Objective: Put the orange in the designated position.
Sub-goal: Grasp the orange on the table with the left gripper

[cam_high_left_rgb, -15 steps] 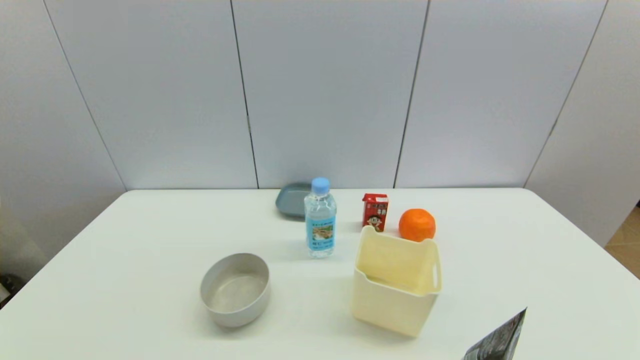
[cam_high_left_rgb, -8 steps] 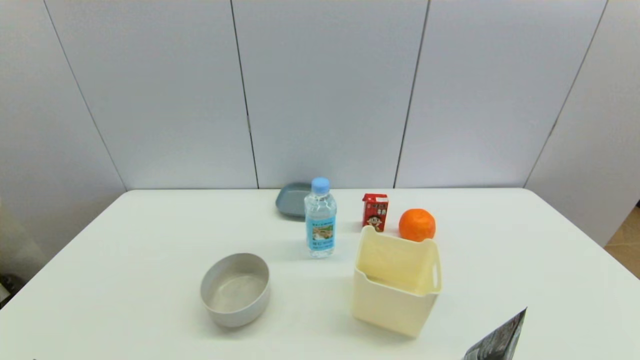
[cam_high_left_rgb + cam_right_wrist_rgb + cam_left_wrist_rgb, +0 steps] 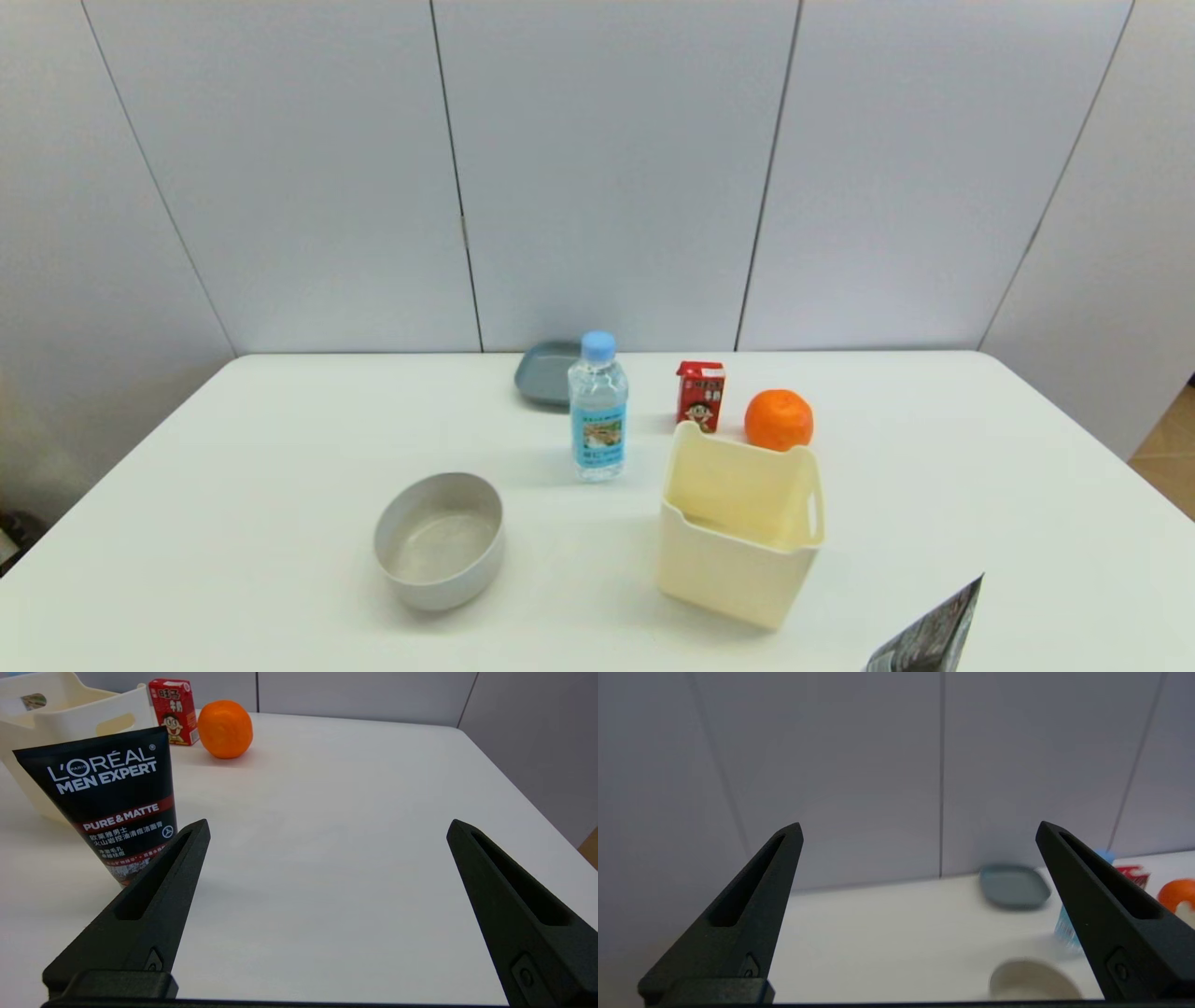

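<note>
A: Looking over the head view, the white table (image 3: 233,485) fills the lower half, and neither arm shows there. What do the wrist views add?

B: The right tool (image 3: 327,828) hangs wide open over bare table, and the left tool (image 3: 919,828), also wide, points at the wall beyond the table's far edge.

A: Next largest, the cream bin (image 3: 742,523) sits right of centre. The orange (image 3: 779,419) rests on the table just behind its far rim, which cuts off the fruit's bottom.

B: The right wrist view shows the orange whole, in the upper left, beside the red carton (image 3: 701,395).

A: The grey bowl (image 3: 440,539) lies lower left of centre, the water bottle (image 3: 597,408) upright at centre, half hiding a blue-grey plate (image 3: 544,371).

B: The black tube (image 3: 929,635) is only a corner at the bottom edge there; the right wrist view shows its label. The left wrist view is blurred.
</note>
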